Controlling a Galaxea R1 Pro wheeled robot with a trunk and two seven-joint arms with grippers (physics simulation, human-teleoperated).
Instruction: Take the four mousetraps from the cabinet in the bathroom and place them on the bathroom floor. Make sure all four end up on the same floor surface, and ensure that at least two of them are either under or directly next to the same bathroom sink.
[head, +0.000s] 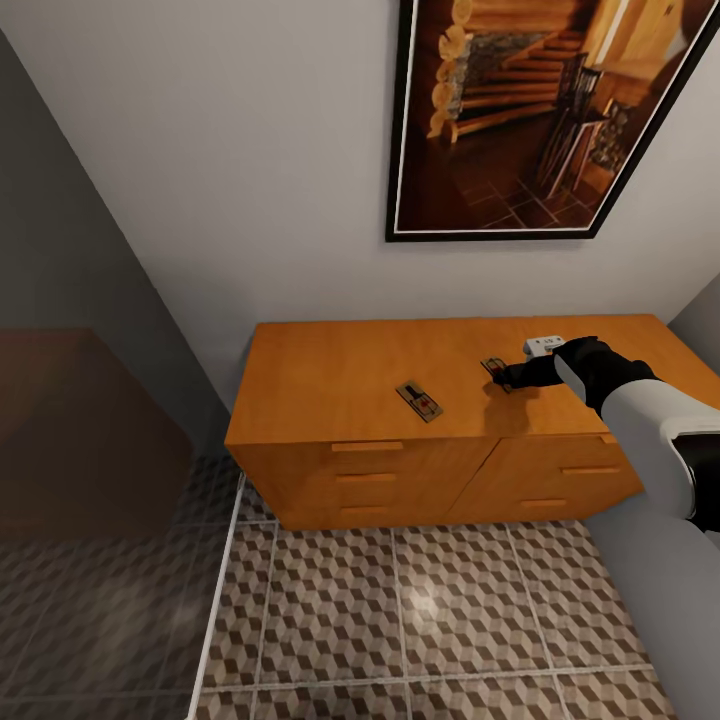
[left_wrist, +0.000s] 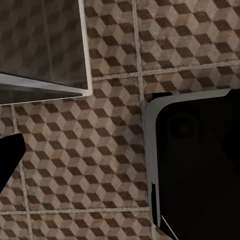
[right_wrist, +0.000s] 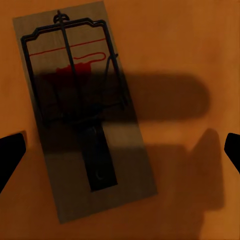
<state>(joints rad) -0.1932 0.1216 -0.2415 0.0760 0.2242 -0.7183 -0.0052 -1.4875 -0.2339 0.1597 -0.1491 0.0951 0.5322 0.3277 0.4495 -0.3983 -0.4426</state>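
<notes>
Your right gripper (head: 503, 377) hangs over the cabinet (head: 330, 375), right side of its top, jaws spread wide, with a mousetrap (right_wrist: 85, 112) lying flat between the fingertips (right_wrist: 10, 155), untouched. A second mousetrap (head: 419, 400) lies near the middle of the top. Your left gripper (left_wrist: 7, 155) hangs above the tiled floor (left_wrist: 100, 150); I cannot tell how its jaws stand.

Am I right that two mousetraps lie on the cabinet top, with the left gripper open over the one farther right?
Not quite: it is the right gripper that is open over the right-hand mousetrap, as the head view shows. Two mousetraps do lie on the cabinet top; the other mousetrap sits near the middle.
</notes>
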